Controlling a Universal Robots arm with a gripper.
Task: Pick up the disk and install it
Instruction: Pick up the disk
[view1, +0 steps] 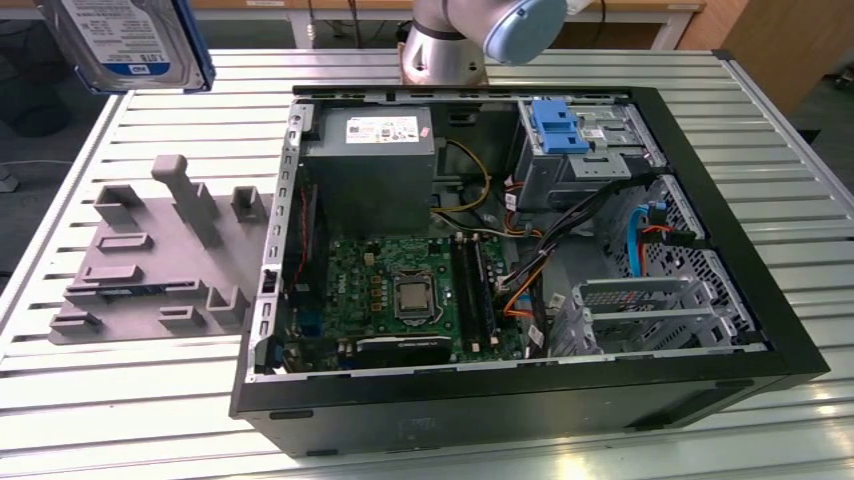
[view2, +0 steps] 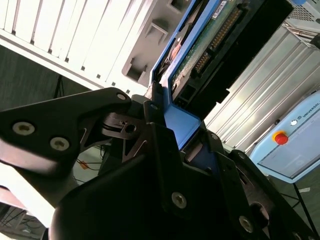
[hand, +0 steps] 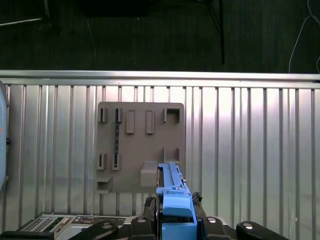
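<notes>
1. Step in hand: the pick-up is judged complete. The disk is off the table and not yet installed, so the work stands at the carry.
2. Pincer: in the second wrist view the gripper (view2: 179, 120) has its black fingers clamped on the blue bracket (view2: 186, 124) at 1 end of the disk (view2: 200, 55).
3. Location: in the exterior view the disk (view1: 127, 40) hangs in the air at the upper left corner, label toward the camera. It is beyond the grey fixture block (view1: 160, 250) and well apart from the open computer case (view1: 534, 400) on the slatted table (view1: 134, 400).
4. In the first wrist view the disk (hand: 172, 187) shows edge-on above the fixture block (hand: 135, 145). I judge them apart, not touching.
5. Requirement, as a judgement: installation calls for a carry across to the case, a turn to match a bay, and a straight slide clear of the loose cables (view1: 514, 285).
6. 2 cages show at the exterior view's right, 1 with a blue latch (view1: 567, 135) and 1 bare metal (view1: 654, 310). Which one takes the disk cannot be told.
</notes>
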